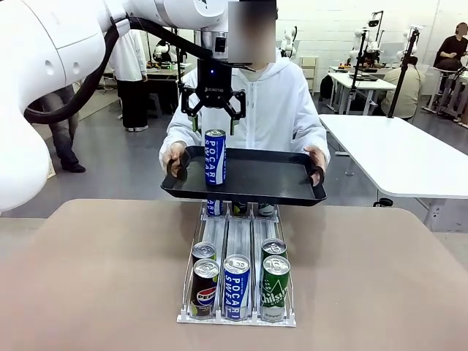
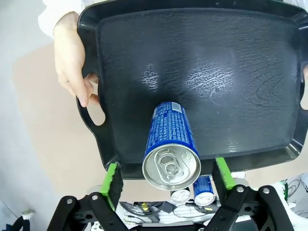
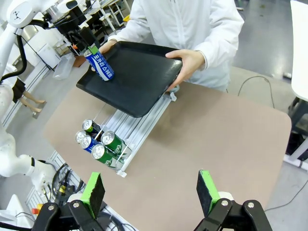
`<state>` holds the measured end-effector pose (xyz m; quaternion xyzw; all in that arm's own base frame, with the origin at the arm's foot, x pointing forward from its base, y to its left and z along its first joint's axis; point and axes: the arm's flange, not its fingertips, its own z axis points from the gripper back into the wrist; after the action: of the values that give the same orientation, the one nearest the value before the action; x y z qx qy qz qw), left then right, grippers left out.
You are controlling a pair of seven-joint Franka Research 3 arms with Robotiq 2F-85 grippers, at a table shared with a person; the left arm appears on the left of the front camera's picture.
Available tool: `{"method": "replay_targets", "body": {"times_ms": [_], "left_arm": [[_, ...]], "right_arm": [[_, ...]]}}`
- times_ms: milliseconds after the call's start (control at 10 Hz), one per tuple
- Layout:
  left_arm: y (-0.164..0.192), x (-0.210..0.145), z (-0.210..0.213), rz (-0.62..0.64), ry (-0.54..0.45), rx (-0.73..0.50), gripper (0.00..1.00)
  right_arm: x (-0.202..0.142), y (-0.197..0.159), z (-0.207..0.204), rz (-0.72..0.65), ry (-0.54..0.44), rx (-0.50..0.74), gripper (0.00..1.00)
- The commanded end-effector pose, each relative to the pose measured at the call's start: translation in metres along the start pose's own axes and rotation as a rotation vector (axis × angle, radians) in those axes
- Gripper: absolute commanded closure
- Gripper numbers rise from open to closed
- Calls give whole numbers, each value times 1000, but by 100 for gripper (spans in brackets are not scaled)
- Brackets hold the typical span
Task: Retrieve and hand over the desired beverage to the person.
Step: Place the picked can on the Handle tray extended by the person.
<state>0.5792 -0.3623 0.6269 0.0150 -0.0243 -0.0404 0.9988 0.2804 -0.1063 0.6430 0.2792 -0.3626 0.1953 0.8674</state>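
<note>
My right hand (image 3: 151, 192) hangs fingers apart over the tabletop (image 3: 216, 134). Past the can rack (image 1: 238, 234), a blue-white Pocari Sweat can (image 1: 215, 157) stands upright on a black tray (image 1: 270, 179). My left hand (image 1: 214, 126) is just above, fingers spread, not gripping. The person (image 1: 278, 102) holds the tray.

My left arm (image 1: 44, 58) is a run of glossy white, rounded shells, and a thick black cable (image 1: 88, 80) loops along it. My left tool (image 1: 214, 121) is black, with small white lettering on its boxy body. Its angular linked bars end in two fingers capped with bright green pads (image 2: 113, 179). My right tool (image 3: 150, 191) matches it: black bars joined by round pivot pins, and ribbed green pads (image 3: 207, 190) on both fingers.
</note>
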Motion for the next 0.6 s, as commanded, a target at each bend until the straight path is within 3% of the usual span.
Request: {"method": "replay_targets", "body": {"times_ms": [0,400,500], "left_arm": [[-8,18,21,-27,4,-1,0],[11,-10,29,-53,-6,-30,0],[71,-60,26,-218,-20,-76,0]], "right_arm": [[-1,-1,-1,9,-4,15,0],[-1,-1,-1,9,-4,15,0],[-1,-1,-1,9,-4,15,0]]}}
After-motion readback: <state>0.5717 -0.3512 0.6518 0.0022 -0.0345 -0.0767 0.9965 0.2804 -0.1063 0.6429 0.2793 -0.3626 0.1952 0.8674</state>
